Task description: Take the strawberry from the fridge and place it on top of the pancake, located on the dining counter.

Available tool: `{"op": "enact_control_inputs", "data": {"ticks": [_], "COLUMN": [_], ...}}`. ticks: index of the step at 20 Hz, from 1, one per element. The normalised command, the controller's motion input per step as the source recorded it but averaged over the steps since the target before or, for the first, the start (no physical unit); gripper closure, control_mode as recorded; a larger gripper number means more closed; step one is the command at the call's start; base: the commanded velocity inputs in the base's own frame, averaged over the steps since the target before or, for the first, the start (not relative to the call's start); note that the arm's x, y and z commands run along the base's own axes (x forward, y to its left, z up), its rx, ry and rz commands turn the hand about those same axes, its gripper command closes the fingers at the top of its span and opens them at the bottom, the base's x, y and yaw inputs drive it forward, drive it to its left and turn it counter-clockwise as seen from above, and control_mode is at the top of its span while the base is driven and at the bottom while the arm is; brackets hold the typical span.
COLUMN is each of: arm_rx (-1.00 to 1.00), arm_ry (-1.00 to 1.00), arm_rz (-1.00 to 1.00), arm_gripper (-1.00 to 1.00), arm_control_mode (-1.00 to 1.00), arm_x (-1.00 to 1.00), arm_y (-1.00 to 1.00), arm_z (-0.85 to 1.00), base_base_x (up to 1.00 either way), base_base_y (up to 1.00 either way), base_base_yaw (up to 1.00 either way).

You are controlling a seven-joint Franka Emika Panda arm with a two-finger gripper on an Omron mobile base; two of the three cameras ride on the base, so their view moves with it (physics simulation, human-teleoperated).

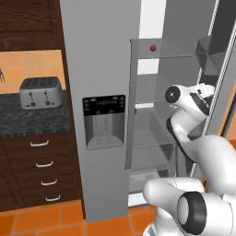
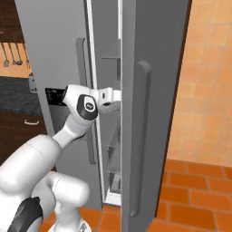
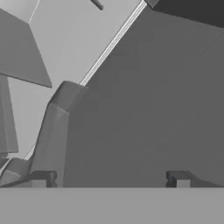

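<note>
Dark wooden cabinets and a black-topped counter (image 1: pixel 27 120) fill the left of the left base view, with a silver toaster (image 1: pixel 40 92) standing on the counter against an orange tiled wall and a column of drawers (image 1: pixel 44 170) with pale handles below it. Right of these stands the fridge (image 1: pixel 97 69), its closed grey door carrying the black water-dispenser panel (image 1: pixel 104 120). Further right the other side is open, showing clear shelves, and the strawberry (image 1: pixel 153 48) sits as a small dark-red dot on the top shelf, well above the arm. At the far right of that view the white arm reaches up beside the open door's edge. In the right base view the arm's wrist pokes into the gap between the closed door and the open door (image 2: pixel 154 90), whose long handle (image 2: pixel 139 136) faces the camera. In the hand view the gripper (image 3: pixel 109 180) has its two dark fingertips (image 3: pixel 178 179) spread wide with nothing between them, facing grey fridge surfaces
</note>
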Motion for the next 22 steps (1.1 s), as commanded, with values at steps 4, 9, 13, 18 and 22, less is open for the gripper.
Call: {"op": "enact_control_inputs", "data": {"ticks": [4, 9, 13, 18, 22], "arm_rx": [0.00, 0.00, 0.00, 0.03, 0.08], "arm_ry": [0.00, 0.00, 0.00, 0.03, -0.01], "arm_rz": [-0.03, -0.05, -0.08, 0.00, 0.00], "arm_gripper": [-1.00, -1.00, -1.00, -1.00, -1.00], "arm_control_mode": [-1.00, -1.00, -1.00, -1.00, -1.00], "arm_x": [0.00, 0.00, 0.00, 0.00, -0.39], "arm_y": [-0.99, -0.96, -0.38, 0.02, 0.59], "arm_z": [0.00, 0.00, 0.00, 0.02, 0.19], "base_base_x": [0.00, 0.00, 0.00, 0.00, 0.00], "base_base_y": [0.00, 0.00, 0.00, 0.00, 0.00], "base_base_yaw": [0.00, 0.00, 0.00, 0.00, 0.00]}}
